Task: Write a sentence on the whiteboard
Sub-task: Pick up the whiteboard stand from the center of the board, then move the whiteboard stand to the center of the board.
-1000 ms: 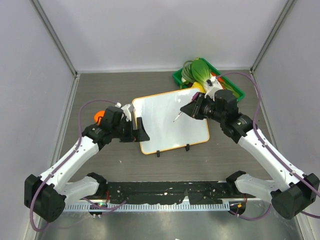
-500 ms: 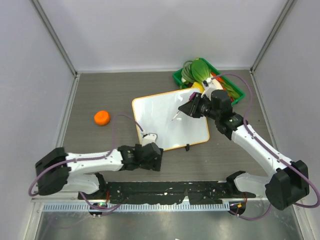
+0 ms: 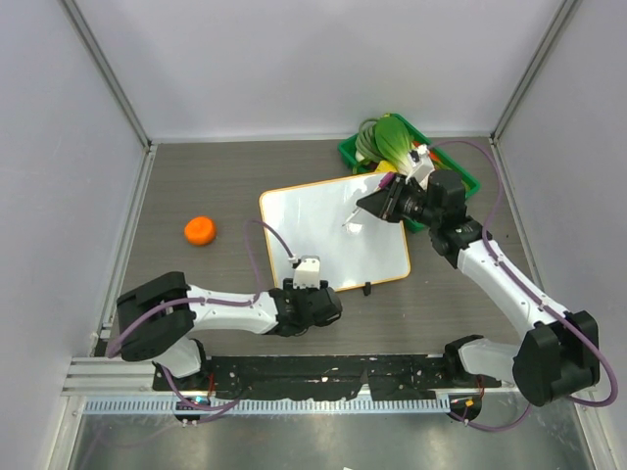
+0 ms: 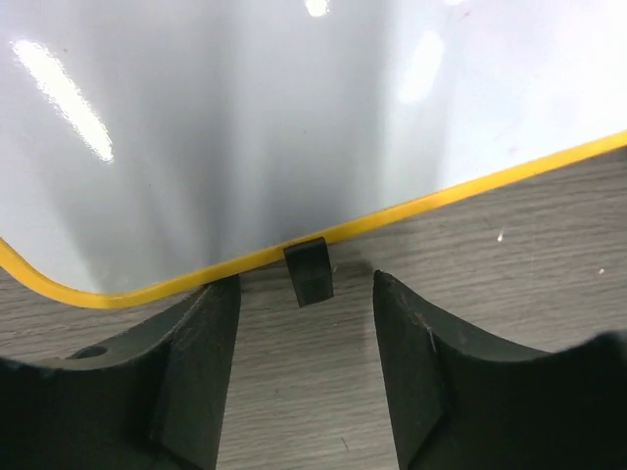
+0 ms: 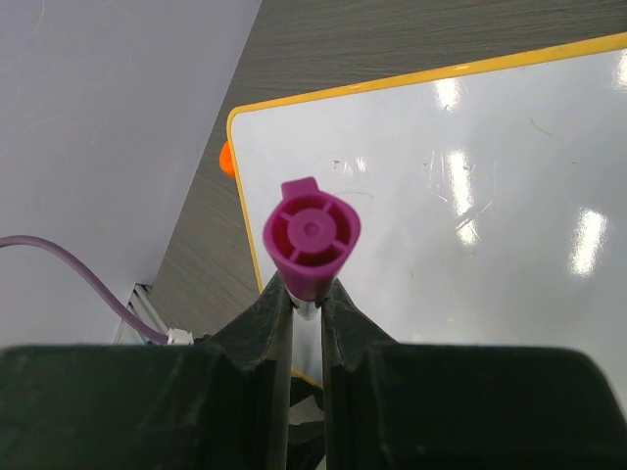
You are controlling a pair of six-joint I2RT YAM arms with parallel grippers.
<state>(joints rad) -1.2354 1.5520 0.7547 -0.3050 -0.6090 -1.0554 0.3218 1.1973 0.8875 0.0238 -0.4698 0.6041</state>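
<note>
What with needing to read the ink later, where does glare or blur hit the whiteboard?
Left wrist: bright glare streaks on the whiteboard, upper left and top. Right wrist: scattered glare spots across its right half; the marker end is sharp. Top external: a bright glare spot near the marker's tip.

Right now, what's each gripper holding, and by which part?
Right gripper clamps the purple marker just below its back end. Left gripper, open, straddles a black clip on the whiteboard, holding nothing.
</note>
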